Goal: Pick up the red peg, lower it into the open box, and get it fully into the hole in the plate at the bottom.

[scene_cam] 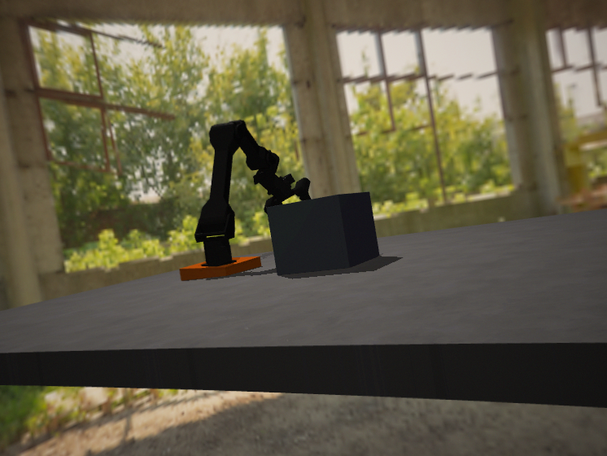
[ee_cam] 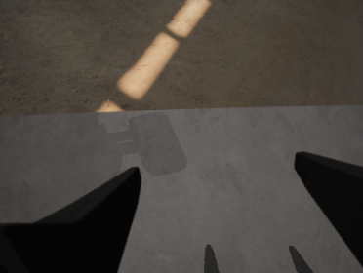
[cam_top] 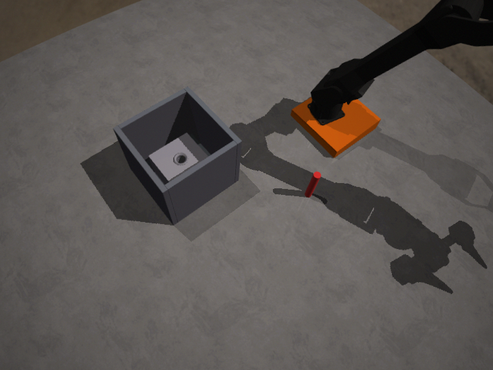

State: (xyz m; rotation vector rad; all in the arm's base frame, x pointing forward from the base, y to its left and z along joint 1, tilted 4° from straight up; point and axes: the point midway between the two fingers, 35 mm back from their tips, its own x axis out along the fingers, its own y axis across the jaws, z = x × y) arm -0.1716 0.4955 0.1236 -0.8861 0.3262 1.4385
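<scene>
The red peg stands up on the desk, near the middle of the top view and a bit to the right. It is well apart from the open box, which sits left of the middle. I think the peg stands on its end so the tool can grab it around its sides and keep it straight for the hole.

The tool is spread wide, with nothing in it. In the wrist view one finger is at the lower left and one at the lower right. That is likely so the peg can fit between them, but the peg does not show there, so the tool must first go find it.

The box has its top open, maybe so the peg can go down to the pale plate inside. The orange base, at the upper right of the top view, holds the arm up.

Now I count: one peg, one box, one plate, one hole, one orange base, one arm and two fingers.
</scene>
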